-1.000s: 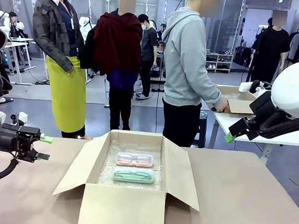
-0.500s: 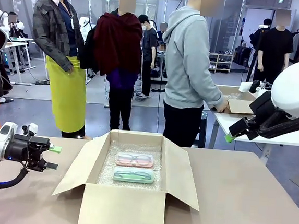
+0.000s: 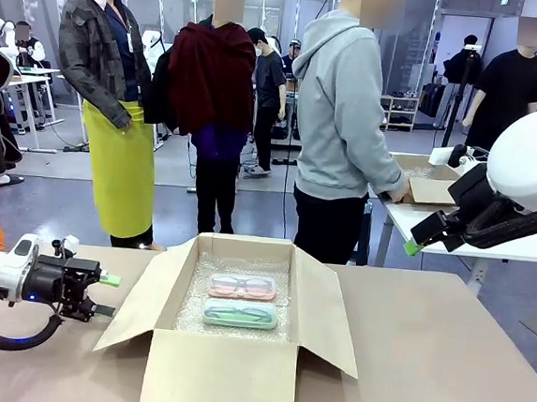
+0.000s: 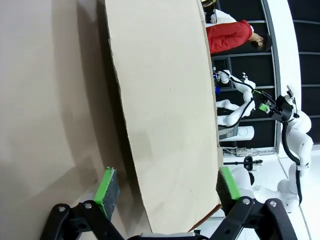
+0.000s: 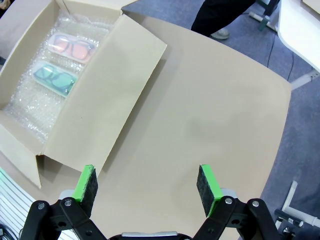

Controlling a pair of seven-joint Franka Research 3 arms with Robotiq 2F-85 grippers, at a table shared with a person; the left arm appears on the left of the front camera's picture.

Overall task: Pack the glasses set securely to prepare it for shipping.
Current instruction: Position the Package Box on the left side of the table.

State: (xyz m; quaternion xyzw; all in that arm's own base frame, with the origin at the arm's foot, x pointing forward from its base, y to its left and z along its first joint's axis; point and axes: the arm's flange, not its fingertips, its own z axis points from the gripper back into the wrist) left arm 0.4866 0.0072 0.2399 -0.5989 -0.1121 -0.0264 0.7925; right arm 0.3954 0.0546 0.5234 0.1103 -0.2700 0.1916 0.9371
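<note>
Gaping left end effector straddling box flap

Left end effector moved closer to box flap.

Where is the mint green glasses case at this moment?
In the front view, the mint green case lies on the bubble wrap inside the open cardboard box at the table's middle, directly in front of the pale pink case, on the robot's side.

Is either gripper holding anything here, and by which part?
Nothing is held. The left gripper stands open beside the cardboard box's left flap; the right gripper hangs open above the table.
</note>
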